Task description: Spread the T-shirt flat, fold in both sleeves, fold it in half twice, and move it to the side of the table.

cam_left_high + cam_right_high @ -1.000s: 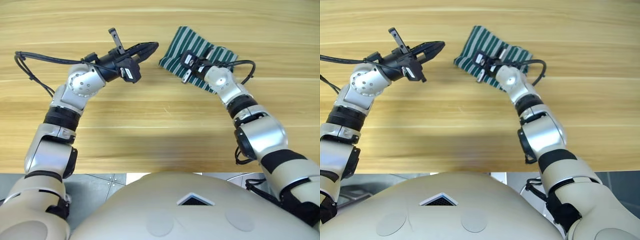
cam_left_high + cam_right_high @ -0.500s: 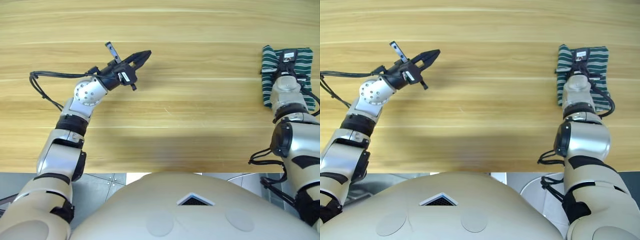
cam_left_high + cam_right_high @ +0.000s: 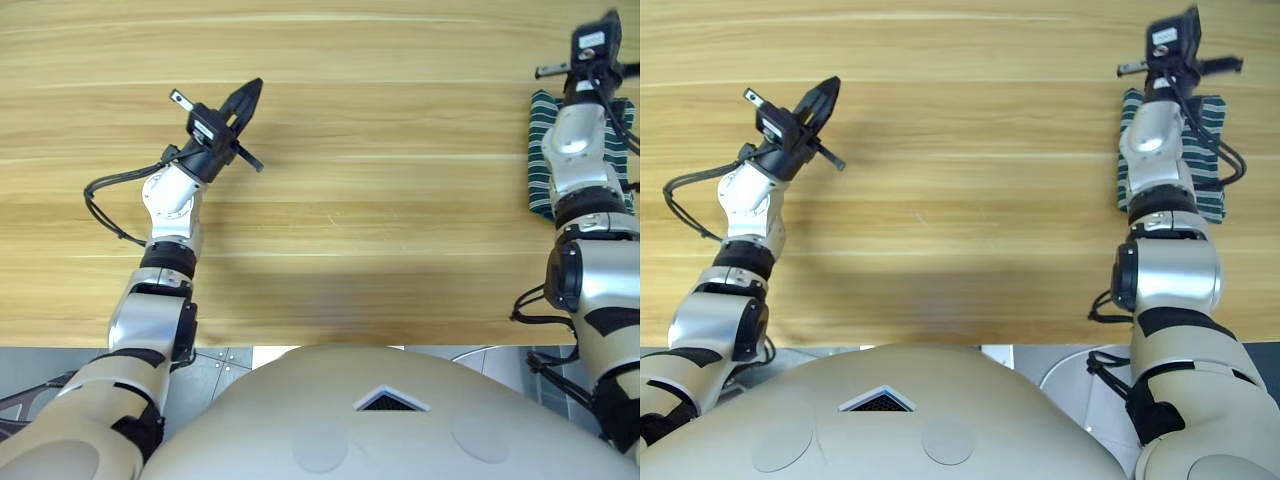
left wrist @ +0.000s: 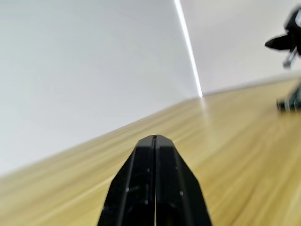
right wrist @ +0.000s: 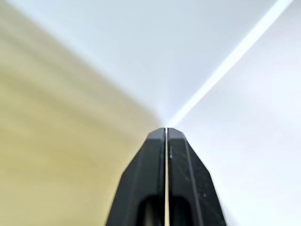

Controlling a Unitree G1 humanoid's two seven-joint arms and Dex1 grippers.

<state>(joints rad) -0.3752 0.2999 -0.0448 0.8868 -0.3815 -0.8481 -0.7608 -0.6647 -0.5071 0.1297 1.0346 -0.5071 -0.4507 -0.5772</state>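
Observation:
The T-shirt [image 3: 1208, 150] is a green-and-white striped folded bundle lying at the table's right side, partly hidden beneath my right forearm. My right gripper [image 3: 605, 25] is lifted above the shirt's far end and is shut with nothing in it; its wrist view shows the closed fingertips [image 5: 166, 129] aimed past the table at a pale wall. My left gripper [image 3: 253, 90] hovers over bare wood at the left, also shut and empty, with its closed tip [image 4: 154, 137] pointing across the table. Far off in the left wrist view sits the T-shirt [image 4: 291, 101].
The wooden table [image 3: 380, 200] stretches wide between the two arms. Its near edge [image 3: 350, 343] runs just in front of me. A pale wall [image 4: 94, 70] stands behind the table's far edge.
The right gripper dragged the folded shirt from the table's middle to the right side, then let go and rose above it. The left arm swung leftward, its gripper staying shut.

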